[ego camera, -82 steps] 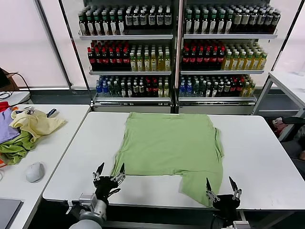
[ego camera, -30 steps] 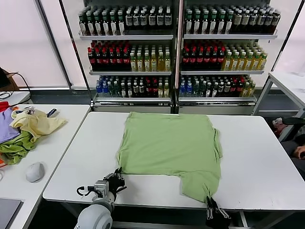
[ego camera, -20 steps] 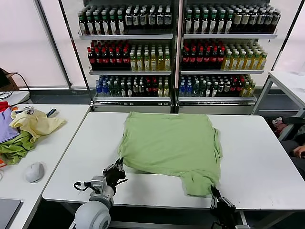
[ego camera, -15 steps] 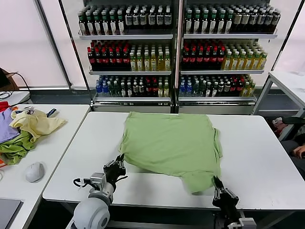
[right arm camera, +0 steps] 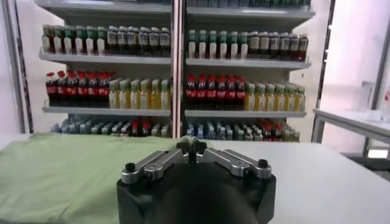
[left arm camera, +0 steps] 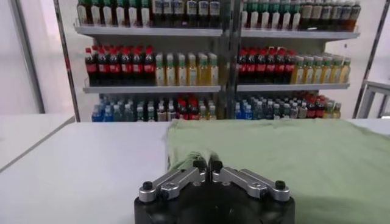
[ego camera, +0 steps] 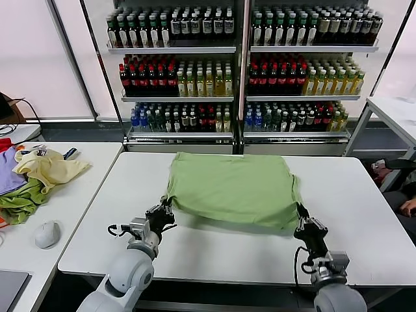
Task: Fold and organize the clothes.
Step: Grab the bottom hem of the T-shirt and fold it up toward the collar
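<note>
Light green short-sleeved cotton shirt [ego camera: 233, 190] lies on white table [ego camera: 364, 201], centre-far. Left gripper [ego camera: 162, 212] pinches near-left hem; right gripper [ego camera: 303, 223] pinches near-right hem. Step: folding the near hem up toward the far edge. Next: carry both corners farther evenly, lay flat, release.

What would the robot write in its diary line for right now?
phase: folding | left gripper: shut on shirt hem | right gripper: shut on shirt hem | near edge lifted toward the collar | table
</note>
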Robot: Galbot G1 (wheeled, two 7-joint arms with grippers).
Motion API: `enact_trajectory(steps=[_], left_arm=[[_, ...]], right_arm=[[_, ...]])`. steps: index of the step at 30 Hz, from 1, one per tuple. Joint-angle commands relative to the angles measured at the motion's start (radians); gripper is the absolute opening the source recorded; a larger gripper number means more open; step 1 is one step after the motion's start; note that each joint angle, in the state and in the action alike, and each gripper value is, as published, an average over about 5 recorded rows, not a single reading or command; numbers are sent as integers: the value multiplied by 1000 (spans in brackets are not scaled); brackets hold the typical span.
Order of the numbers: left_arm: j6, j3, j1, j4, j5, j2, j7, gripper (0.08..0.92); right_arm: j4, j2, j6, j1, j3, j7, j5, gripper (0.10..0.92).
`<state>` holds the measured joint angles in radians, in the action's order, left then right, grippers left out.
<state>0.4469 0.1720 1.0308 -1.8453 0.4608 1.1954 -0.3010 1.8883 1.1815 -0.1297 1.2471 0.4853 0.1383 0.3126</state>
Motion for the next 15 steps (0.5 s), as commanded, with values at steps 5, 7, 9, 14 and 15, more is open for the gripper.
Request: enact_trajectory(steps=[5,7,9,14,15], left_arm=[[7,-62,-217,235,-11,21,-19,100],[9,-70,-234,258,-19,24,-22,100],[11,-80,-247,279,-30,27,-23,100],[20,-108,-267,318,-62,35,-16,100],[22,-111,-268,322,-67,37,-15,102]], right_arm=[[-262,-24,-3,-304,-77,2,-5,130],[-290,-23,-3,-332,-95,0,-17,130],[-315,-21,-2,-354,-112,-3,-28,130],[-370,-3,3,-388,-146,-9,-60,130],[-378,1,-3,-391,-152,-11,-66,130]])
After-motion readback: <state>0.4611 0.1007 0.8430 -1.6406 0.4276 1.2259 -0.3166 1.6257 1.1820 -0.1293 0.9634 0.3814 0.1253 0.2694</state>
